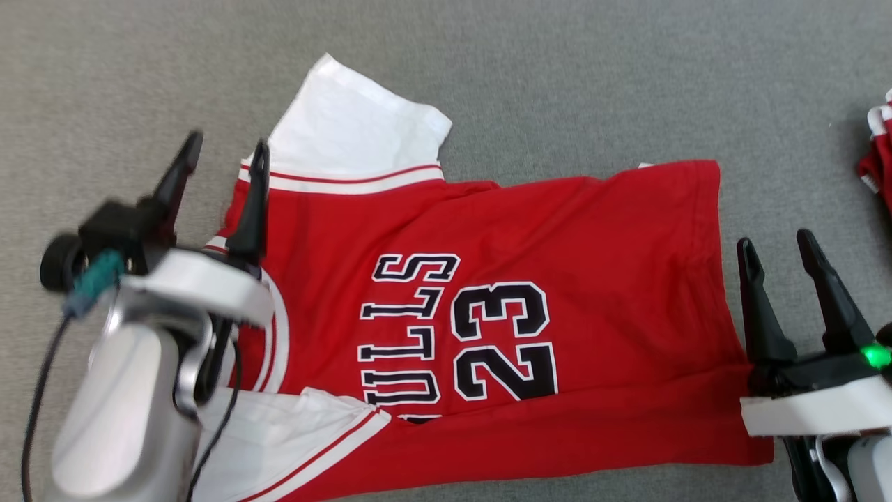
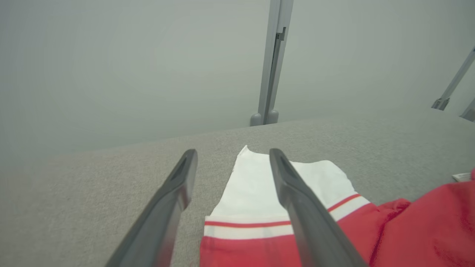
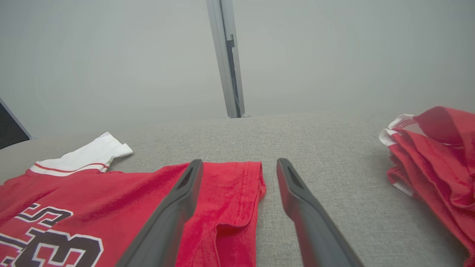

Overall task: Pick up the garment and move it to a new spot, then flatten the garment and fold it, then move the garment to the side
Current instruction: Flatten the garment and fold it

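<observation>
The garment (image 1: 529, 230) is a red jersey with white sleeves and black "BULLS 23" lettering, lying on the grey surface, its near side folded in over the front, with its neck toward the left. My left gripper (image 1: 224, 150) hovers open over the collar and far sleeve (image 2: 256, 185), holding nothing. At the jersey's hem (image 3: 237, 193) my right gripper (image 1: 777, 244) stands open, one finger over the hem edge, the other over bare surface. In each wrist view, the left gripper (image 2: 233, 155) and right gripper (image 3: 239, 165) have nothing between their fingers.
A second bunched red and white garment (image 3: 434, 155) lies at the right, seen at the head view's right edge (image 1: 879, 160). The grey padded surface (image 1: 571, 84) extends beyond the jersey. A grey post (image 2: 272, 63) stands behind its far edge.
</observation>
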Motion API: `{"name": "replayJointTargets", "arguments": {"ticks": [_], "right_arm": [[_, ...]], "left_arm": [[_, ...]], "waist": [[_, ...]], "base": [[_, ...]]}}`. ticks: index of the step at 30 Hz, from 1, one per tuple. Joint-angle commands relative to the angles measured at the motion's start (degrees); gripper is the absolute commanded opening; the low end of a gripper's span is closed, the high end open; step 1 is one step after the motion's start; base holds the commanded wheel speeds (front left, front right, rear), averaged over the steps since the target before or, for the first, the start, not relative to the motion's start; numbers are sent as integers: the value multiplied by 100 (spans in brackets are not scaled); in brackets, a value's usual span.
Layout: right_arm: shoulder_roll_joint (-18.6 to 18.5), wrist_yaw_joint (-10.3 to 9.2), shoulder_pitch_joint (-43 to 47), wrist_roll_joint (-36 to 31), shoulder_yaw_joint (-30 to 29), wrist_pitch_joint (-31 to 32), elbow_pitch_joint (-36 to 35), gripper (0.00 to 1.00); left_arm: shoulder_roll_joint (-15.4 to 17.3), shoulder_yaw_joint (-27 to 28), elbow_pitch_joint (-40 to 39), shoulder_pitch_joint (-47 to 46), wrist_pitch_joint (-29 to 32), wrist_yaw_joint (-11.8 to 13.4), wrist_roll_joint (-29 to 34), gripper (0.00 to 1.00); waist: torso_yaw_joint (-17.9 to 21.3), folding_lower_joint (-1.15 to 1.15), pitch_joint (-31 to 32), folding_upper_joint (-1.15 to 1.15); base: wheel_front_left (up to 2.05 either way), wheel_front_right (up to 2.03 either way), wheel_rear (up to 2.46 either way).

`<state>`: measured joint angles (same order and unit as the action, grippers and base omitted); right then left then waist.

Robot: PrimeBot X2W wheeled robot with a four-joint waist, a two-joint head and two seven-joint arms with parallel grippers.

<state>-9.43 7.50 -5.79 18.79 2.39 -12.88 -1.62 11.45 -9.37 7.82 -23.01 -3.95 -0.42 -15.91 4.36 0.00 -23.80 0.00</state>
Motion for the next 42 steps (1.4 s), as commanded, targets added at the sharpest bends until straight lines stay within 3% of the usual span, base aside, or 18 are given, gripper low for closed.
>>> {"name": "replayJointTargets", "arguments": {"ticks": [1, 10, 19, 21, 31, 42], "right_arm": [[-31, -1, -87, -15, -5, -3, -49, 100], [87, -1, -747, 32, 282, -97, -18, 100], [17, -1, -1015, 151, 358, -175, 177, 100], [-45, 0, -1046, 184, 307, -183, 197, 100], [-667, 0, -1520, 520, 291, 142, 454, 100], [-1397, -1, -1940, 1243, 963, 1155, 752, 100]], "left_arm": [[6, -21, 31, -150, 19, -39, -27, 100], [178, -276, 1570, -2126, 639, -509, -129, 100], [192, -543, 3016, -3014, 892, -644, -249, 98], [150, -592, 3192, -3107, 844, -651, -273, 0], [-48, -875, 3479, -3317, 409, -702, -399, 0], [-163, -1154, 3446, -3290, -71, -710, -473, 0]], "waist": [[119, 0, -270, 0], [522, 0, -933, 0], [667, 0, -1083, 0], [639, 0, -1076, 0], [292, 0, -1076, 0], [-19, 0, -1099, 0]], "base": [[0, 0, 0], [0, 0, 0], [0, 0, 0], [0, 0, 0], [0, 0, 0], [0, 0, 0]]}}
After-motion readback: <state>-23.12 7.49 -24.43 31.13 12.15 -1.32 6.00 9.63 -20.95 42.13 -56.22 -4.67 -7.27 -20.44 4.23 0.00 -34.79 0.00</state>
